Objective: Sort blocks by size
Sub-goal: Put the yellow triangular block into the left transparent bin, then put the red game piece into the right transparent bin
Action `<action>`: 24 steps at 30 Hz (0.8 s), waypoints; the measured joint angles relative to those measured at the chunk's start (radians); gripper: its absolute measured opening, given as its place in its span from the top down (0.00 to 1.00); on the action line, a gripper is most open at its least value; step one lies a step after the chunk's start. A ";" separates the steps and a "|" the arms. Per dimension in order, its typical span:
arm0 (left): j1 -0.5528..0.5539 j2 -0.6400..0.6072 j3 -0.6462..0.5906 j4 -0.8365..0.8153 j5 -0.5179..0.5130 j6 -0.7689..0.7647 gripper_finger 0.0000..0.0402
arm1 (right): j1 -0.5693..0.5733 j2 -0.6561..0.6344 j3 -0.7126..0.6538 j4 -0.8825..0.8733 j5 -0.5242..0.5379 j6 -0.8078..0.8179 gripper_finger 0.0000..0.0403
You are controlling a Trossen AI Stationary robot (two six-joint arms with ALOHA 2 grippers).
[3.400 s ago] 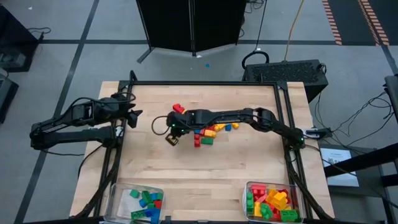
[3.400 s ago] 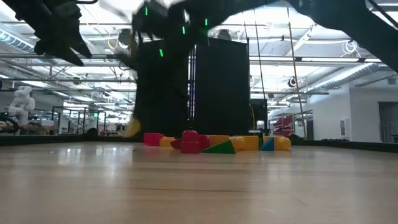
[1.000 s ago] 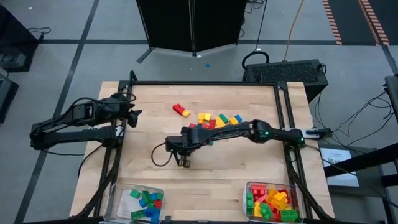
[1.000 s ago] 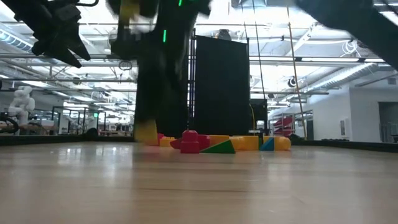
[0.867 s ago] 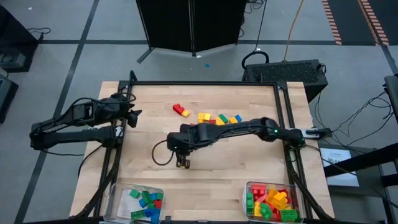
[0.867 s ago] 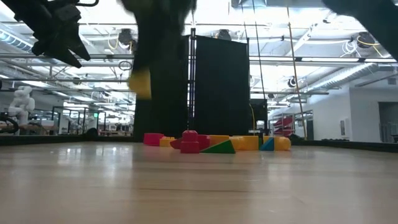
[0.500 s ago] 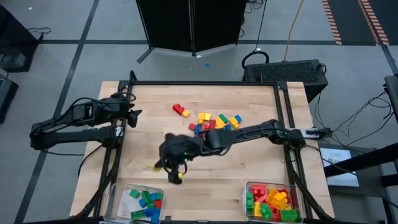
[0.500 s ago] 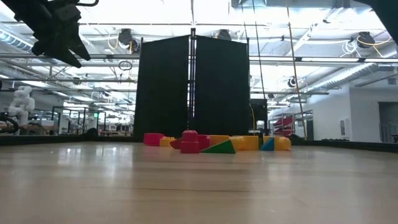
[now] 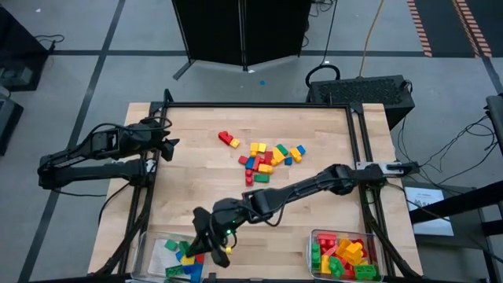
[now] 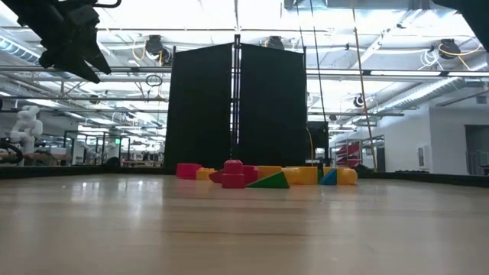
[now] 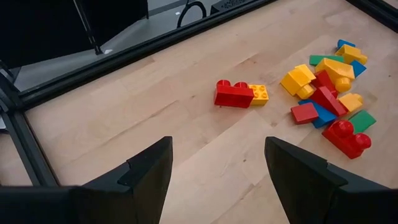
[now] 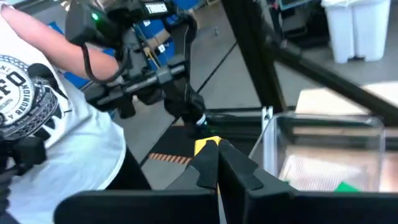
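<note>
Loose blocks (image 9: 267,157) in red, yellow, green and blue lie in a pile at the table's far middle, also seen as blocks (image 11: 326,93) and blocks (image 10: 260,174). My right gripper (image 9: 222,247) reaches to the near left, by the left clear bin (image 9: 149,245), shut on a small yellow block (image 12: 207,144). My left gripper (image 11: 214,180) hangs open over the table's left edge, holding nothing, well short of the pile. My right gripper pinches the small yellow block (image 9: 227,250) between its two fingertips (image 12: 239,167); only the block's upper edge (image 12: 208,142) shows past them. The fingers lie nearly level, pointing toward the table's near left. The block is lifted clear of the table, close to the left bin's rim.
The left bin holds green, blue and red blocks (image 9: 185,253). A second clear bin (image 9: 316,236) at the near right holds yellow, red and green ones. A red-and-yellow block pair (image 9: 229,139) lies apart from the pile. A person in a white shirt (image 12: 50,130) stands beyond the near edge.
My right gripper, still shut on the yellow block, has gone from the table's middle toward the near left corner, rising out of the low view. It has tipped from pointing down to nearly level. The block went with it, clear of the table.
</note>
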 joint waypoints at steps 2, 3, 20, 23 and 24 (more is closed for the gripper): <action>0.000 0.000 0.000 -0.001 0.000 0.000 0.36 | 0.008 0.016 0.000 0.004 -0.004 0.026 1.00; 0.000 0.000 0.000 0.000 0.000 0.000 0.36 | 0.011 0.025 0.002 0.025 -0.013 0.045 1.00; -0.001 0.000 0.000 0.000 0.000 -0.001 0.36 | -0.015 0.227 0.000 0.174 -0.047 0.233 1.00; -0.001 0.000 0.000 -0.001 0.000 -0.001 0.36 | -0.019 0.226 0.001 0.165 -0.044 0.215 1.00; -0.001 0.000 0.000 -0.001 0.000 0.000 0.36 | -0.023 0.223 0.001 0.162 -0.044 0.214 1.00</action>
